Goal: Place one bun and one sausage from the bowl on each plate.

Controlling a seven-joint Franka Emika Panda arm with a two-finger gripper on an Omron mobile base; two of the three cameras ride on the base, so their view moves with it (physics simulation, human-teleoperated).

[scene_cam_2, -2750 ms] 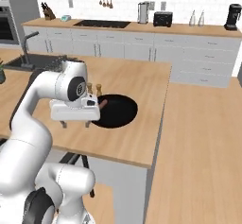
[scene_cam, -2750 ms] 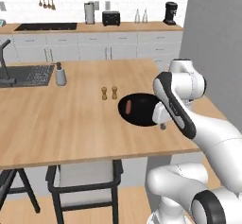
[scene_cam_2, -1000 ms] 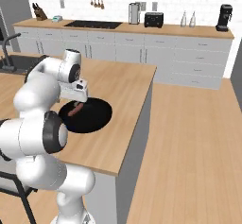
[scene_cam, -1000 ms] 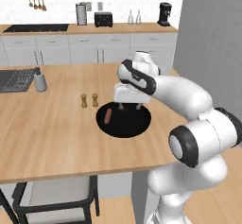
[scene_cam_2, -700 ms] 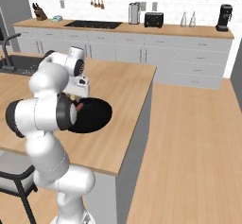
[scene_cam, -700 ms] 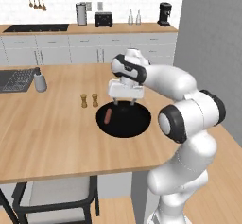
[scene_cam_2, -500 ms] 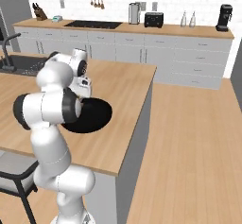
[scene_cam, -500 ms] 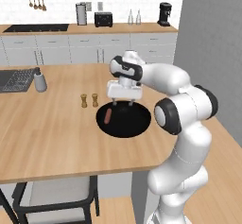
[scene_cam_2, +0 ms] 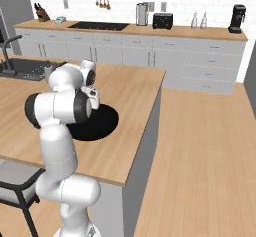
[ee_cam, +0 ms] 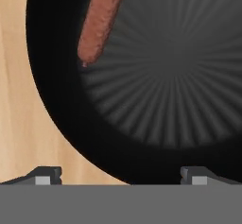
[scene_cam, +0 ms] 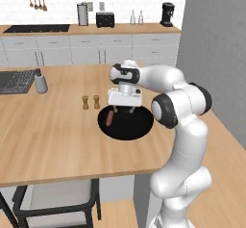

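The bowl [scene_cam: 129, 128] is a wide black dish on the wooden island, also seen in the right base view [scene_cam_2: 100, 123]. One brown sausage [scene_cam: 110, 118] lies along its left inner side. In the hand view the sausage [ee_cam: 100, 22] lies at the upper left of the bowl [ee_cam: 165, 76]. My gripper [scene_cam: 123, 110] hangs open just above the bowl's back part, right of the sausage, with nothing between its fingers. Its fingertips [ee_cam: 45, 175] stand wide apart near the bowl's rim. The bun and the plates are out of view.
Two small shakers [scene_cam: 91, 102] stand just left of the bowl. A soap bottle [scene_cam: 41, 83] and the sink [scene_cam: 17, 80] are at the far left. The island's edge [scene_cam_2: 150, 116] runs right of the bowl. A stool [scene_cam: 57, 198] stands below the front edge.
The base drove sideways earlier, shifting the whole scene. Over the last second the elbow moved forward and the hand settled a little left over the bowl's back, jaws still open.
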